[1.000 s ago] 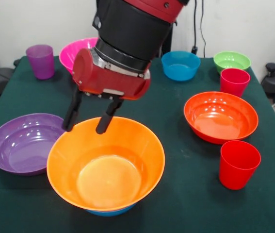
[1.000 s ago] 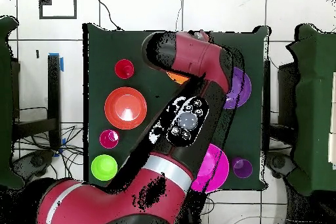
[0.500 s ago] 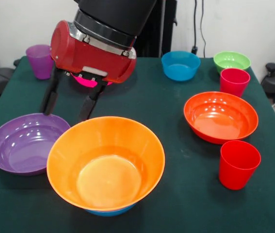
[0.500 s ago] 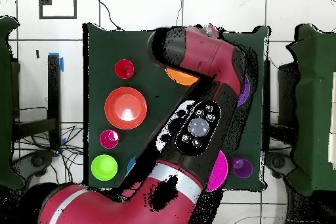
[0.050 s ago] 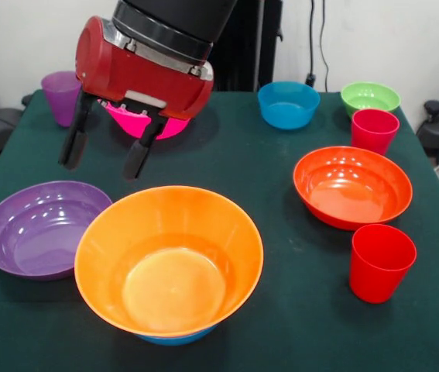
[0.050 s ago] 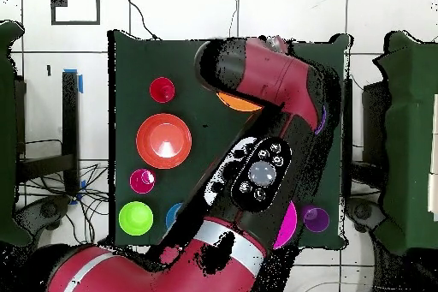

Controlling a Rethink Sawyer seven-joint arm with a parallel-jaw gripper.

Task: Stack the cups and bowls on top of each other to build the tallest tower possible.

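Note:
In the front view my gripper (image 5: 104,155) hangs open and empty above the table, over the gap between the purple bowl (image 5: 39,228) and the pink bowl (image 5: 140,124) behind it. The big orange bowl (image 5: 169,262) sits nested on a blue bowl (image 5: 169,339), forming the low tower at the front. To the right are a red-orange bowl (image 5: 352,186) and two red cups (image 5: 382,262) (image 5: 374,129). A purple cup (image 5: 62,94), a blue bowl (image 5: 287,104) and a green bowl (image 5: 369,96) stand at the back. Overhead, the arm (image 6: 257,169) hides the gripper.
The dark green table (image 5: 242,167) has bare cloth between the orange bowl and the red-orange bowl. Overhead, the red-orange bowl (image 6: 163,140), green bowl (image 6: 135,217) and purple cup (image 6: 316,218) show beside the arm. Cables hang behind the table.
The gripper has risen from above the orange bowl's rim and moved left and back towards the pink bowl, staying open. The bowls and cups have not moved.

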